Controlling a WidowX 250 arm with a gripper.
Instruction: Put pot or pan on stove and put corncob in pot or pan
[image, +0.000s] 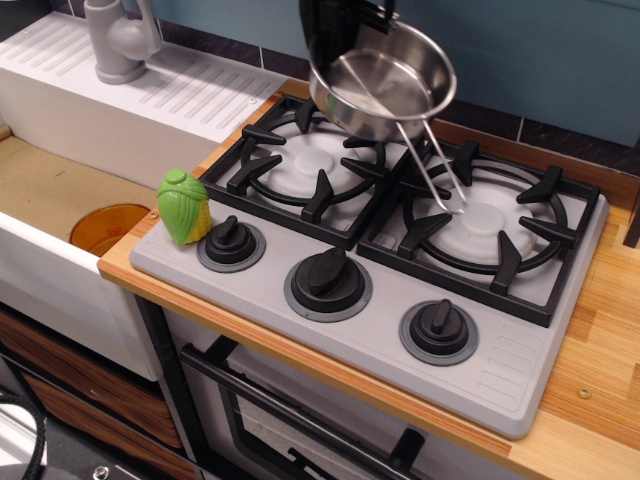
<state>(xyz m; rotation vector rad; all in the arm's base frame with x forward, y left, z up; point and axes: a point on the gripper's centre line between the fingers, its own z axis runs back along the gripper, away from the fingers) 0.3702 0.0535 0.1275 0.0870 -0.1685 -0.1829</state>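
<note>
From my remote console, no brand, label or lettering can be read anywhere in the view. My black gripper reaches in from the top edge, clamped on the far left rim of the small round shiny stainless-steel pan; its fingertips are hidden behind the rim, so I cannot tell how wide they stand, only that they have the pan. The pan hangs tilted in the air above the back of the grey toy two-burner cooktop, over the seam between the two black grates, its long thin wire-loop handle slanting down toward the right burner's white disc. The small plastic toy corn, a yellow cob half-wrapped in bright green husk, stands upright on the cooktop's front left corner, just beside the leftmost of three black knobs on grey rings. A round orange disc lies in the sunken beige basin to the left, and a grey tap stands on the white ribbed drainboard behind it.
</note>
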